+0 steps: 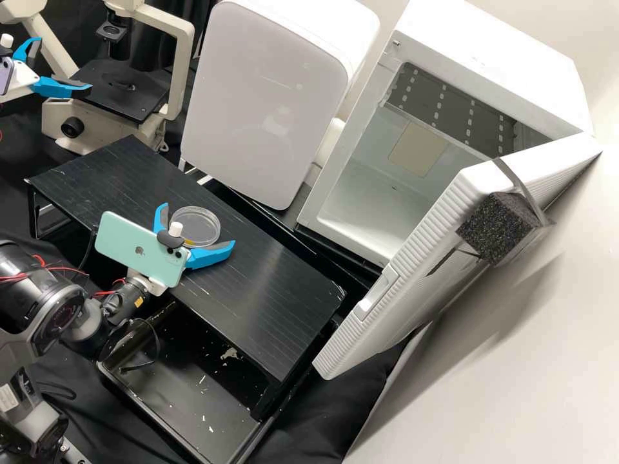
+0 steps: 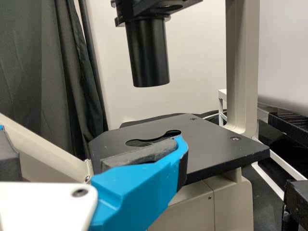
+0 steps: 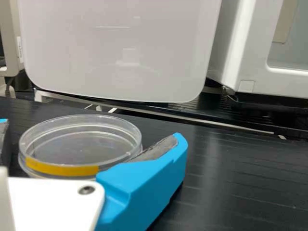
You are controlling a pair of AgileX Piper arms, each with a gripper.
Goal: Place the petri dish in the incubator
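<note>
Black platform [image 1: 277, 283]: spread fingers [image 1: 211, 255] flank the petri dish [image 1: 201, 223].

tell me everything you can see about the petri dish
The petri dish is round, shallow and clear, seemingly plastic, with what looks like a lid fitted over its base. A yellow strip runs along part of its side wall. It lies flat on the black raised platform, in front of the closed white appliance, between the spread fingers of the right tool. Whether either finger touches it, I cannot tell.
</note>
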